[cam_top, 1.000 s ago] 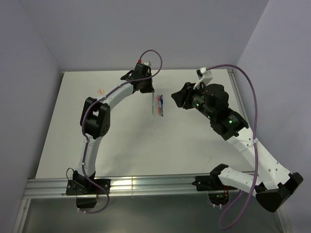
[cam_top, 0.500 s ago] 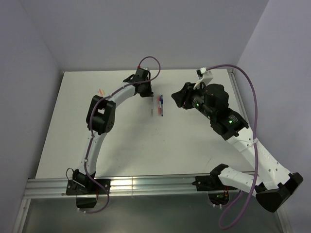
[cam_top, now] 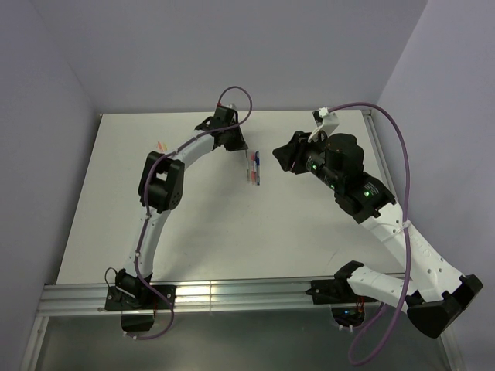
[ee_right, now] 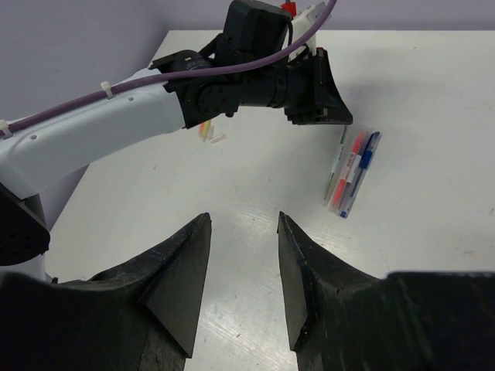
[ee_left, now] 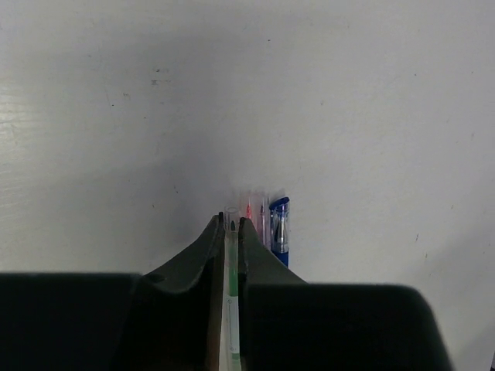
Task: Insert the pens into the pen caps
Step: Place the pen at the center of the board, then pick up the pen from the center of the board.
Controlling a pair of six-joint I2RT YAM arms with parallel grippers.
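Currently, the table (cam_top: 201, 224) shows no tray, cup or holder in any view; the pens lie directly on its surface. The right gripper (ee_right: 244, 224) hangs with its fingers spread and nothing between them, high above the table and well away from the pens. The left gripper (ee_left: 231, 220) has its jaws drawn narrow on either side of the green pen (ee_left: 230, 286); whether they actually press on it cannot be told. Just right of those fingertips lie the red pen (ee_left: 249, 210) and the blue pen (ee_left: 279, 232), side by side. Judged risk: the outer face of the right-hand finger sits just beside these neighbours, so any sideways shift could drag or roll them, and a thin pen in a marginal pinch could pivot or slip. Small orange pieces (cam_top: 161, 145), probably the pen caps, lie well apart from both grippers, beyond the left arm.
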